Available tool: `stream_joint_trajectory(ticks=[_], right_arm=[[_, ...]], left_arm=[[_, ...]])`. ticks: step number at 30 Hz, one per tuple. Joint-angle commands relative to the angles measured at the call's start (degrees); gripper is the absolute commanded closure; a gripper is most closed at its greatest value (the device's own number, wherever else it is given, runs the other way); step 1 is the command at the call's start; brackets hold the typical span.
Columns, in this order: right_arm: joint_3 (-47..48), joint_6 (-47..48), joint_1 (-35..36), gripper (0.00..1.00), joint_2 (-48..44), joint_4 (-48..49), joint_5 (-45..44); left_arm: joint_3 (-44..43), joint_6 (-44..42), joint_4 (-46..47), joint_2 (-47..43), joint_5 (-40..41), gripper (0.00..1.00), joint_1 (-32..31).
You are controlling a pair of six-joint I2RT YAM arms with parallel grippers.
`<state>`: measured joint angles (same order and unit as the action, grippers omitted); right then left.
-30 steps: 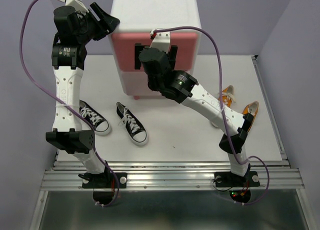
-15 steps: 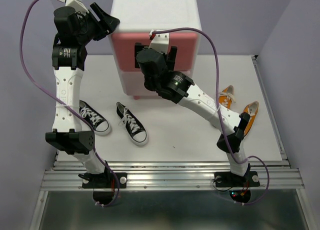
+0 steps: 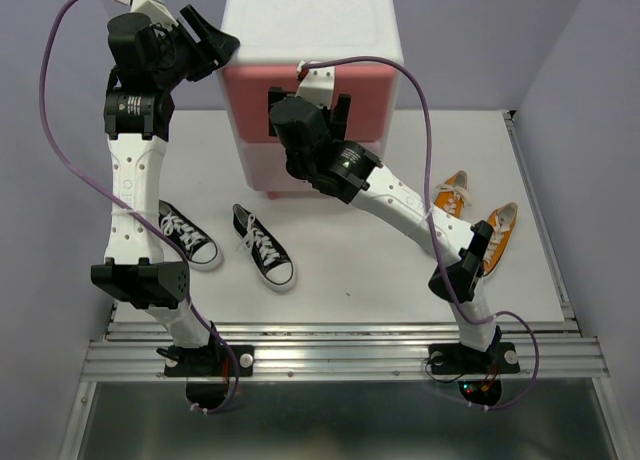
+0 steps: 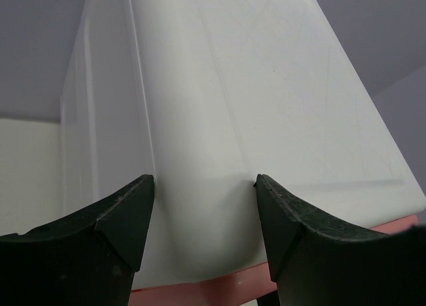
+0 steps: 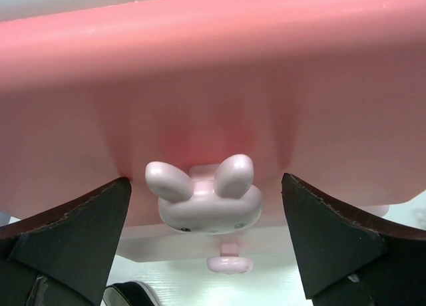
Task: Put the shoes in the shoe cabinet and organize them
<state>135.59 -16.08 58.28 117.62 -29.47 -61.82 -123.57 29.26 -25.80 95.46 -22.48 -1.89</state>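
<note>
Right pincer [image 5: 206, 181]: spread wide, advanced this past second to bracket the upper drawer's bunny knob [image 5: 206, 199], not yet clenched. Left pincer [image 4: 203, 183]: at shoe cabinet [image 3: 310, 20] top corner, contact unclear. Black shoes [image 3: 263, 245], orange shoes [image 3: 452, 192]: behind right pincer on desk [image 3: 360, 270]; stowing likely awaits a drawer pull.

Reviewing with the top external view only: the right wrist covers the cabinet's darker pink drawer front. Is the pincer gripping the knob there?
Observer: No. The right wrist view shows the right pincer open, its fingers on either side of the bunny knob and apart from it.
Operator: What is the left pincer doing at the cabinet's top?
Observer: The left pincer is at the shoe cabinet, its rounded white corner showing between the fingers; contact is unclear.
Operator: Anything below the bunny knob?
Observer: A second pale knob, partly visible under it.
</note>
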Motion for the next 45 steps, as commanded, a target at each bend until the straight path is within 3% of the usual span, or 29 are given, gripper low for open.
stream_joint_trajectory(ticks=[1, 6, 16, 19, 22, 23, 29, 34, 45], right_arm=[[0.1, -2.3, -2.3, 0.0, -1.0, 2.8, 0.7], [0.1, -2.3, -3.5, 0.07, -0.8, 2.8, 2.1], [1.1, -2.8, -3.5, 0.5, -0.3, 2.8, 0.7], [0.7, -3.2, -3.5, 0.58, -0.6, 2.8, -0.6], [0.4, -2.3, -3.5, 0.77, -1.3, 2.8, -0.1], [0.0, -2.2, -3.5, 0.99, -2.0, 2.8, 0.3], [-8.0, -4.2, -2.5, 0.99, -7.3, 2.8, 5.7], [-18.2, -7.1, 2.4, 0.99, -15.0, 3.0, 8.6], [-16.2, -20.0, 13.5, 0.99, -18.3, -10.8, 4.2]], left_arm=[[1.7, -3.2, -5.8, 1.1, -1.2, 0.29, -0.8], [1.0, -3.0, -5.6, 1.7, -0.9, 0.29, -0.8], [0.7, -2.8, -5.3, 2.2, -0.4, 0.29, -1.3], [1.0, -2.8, -5.5, 2.1, -0.5, 0.3, -1.5], [0.9, -3.1, -5.3, 2.1, -0.5, 0.3, -2.1], [0.9, -3.2, -5.4, 2.1, -0.4, 0.3, -2.2], [0.9, -2.8, -5.5, 2.5, 0.4, 0.3, -2.3], [0.8, -2.4, -5.4, 3.0, 0.8, 0.3, -2.4], [1.8, -2.7, -5.9, 3.0, 2.4, 0.3, -2.5]])
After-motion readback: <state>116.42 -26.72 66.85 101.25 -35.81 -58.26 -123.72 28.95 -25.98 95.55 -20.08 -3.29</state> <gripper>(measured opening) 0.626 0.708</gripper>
